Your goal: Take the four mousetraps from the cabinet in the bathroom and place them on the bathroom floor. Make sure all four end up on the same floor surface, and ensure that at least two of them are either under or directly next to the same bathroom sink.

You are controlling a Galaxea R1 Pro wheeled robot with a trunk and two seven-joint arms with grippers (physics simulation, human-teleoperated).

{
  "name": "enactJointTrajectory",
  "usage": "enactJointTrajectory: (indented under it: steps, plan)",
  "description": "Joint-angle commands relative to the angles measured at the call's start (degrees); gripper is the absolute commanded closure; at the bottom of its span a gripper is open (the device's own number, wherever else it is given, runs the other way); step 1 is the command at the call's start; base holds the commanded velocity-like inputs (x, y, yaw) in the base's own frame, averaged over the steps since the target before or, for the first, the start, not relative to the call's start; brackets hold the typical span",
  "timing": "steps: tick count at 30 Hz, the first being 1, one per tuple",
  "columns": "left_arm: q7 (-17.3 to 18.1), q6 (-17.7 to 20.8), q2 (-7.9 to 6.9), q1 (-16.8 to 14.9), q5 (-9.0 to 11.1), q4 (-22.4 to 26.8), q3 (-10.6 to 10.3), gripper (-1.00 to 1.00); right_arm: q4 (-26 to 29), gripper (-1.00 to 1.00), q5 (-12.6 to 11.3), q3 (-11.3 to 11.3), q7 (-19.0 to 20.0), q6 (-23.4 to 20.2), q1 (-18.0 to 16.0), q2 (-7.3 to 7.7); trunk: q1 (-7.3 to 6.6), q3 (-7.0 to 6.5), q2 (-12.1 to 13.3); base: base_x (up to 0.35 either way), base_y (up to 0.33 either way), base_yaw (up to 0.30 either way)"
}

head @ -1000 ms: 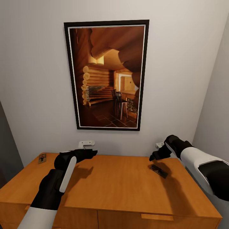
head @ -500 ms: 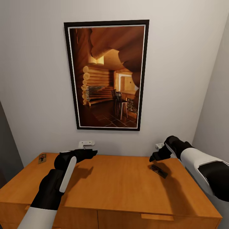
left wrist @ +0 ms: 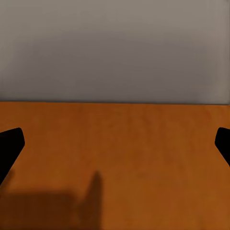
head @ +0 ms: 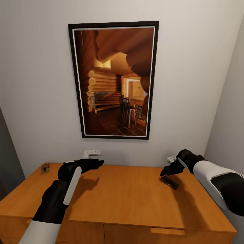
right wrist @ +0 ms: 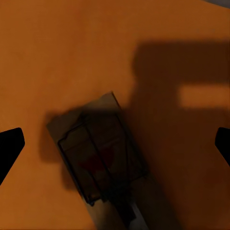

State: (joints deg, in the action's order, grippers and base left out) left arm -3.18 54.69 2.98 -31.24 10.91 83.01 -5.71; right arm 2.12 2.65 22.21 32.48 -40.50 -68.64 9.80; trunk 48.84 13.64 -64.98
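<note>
**2 mousetraps on the cabinet top, both hands spread wide**

The right hand (head: 166, 171) hovers just above a mousetrap (head: 169, 182) lying flat on the cabinet (head: 128, 200) near its right rear corner. In the right wrist view the trap (right wrist: 98, 158) sits in shadow between the wide-apart fingertips (right wrist: 9, 148), untouched. The left hand (head: 96, 163) hangs over the bare wooden top with its fingertips (left wrist: 9, 146) equally far apart, holding nothing. A second mousetrap (head: 44, 168) rests at the left rear corner. A framed picture (head: 113, 79) hangs on the wall behind.
</note>
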Motion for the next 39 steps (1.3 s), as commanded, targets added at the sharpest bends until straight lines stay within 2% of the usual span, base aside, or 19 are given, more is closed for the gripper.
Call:
enactJointTrajectory:
  steps: [1,18,39]
  plan:
    - [-0.33,0.24,0.01,-0.05,0.43,0.04,-0.02,-1.0,0.01,-1.0,0.28,0.28,0.5,-0.07,-0.02,0.04,0.01,0.08,-0.05,0.0,0.0,0.0]
    - [-0.41,0.24,0.01,-0.05,0.43,0.04,0.0,-1.0,-0.44,-1.0,0.31,0.29,0.65,2.08,1.5,0.06,0.01,0.08,-0.05,0.0,0.0,0.0]
    - [-0.42,0.24,0.01,-0.05,0.43,0.04,-0.03,-1.0,-1.92,-1.0,0.8,0.29,0.15,2.43,2.08,0.04,0.01,0.08,-0.05,0.0,0.0,0.0]
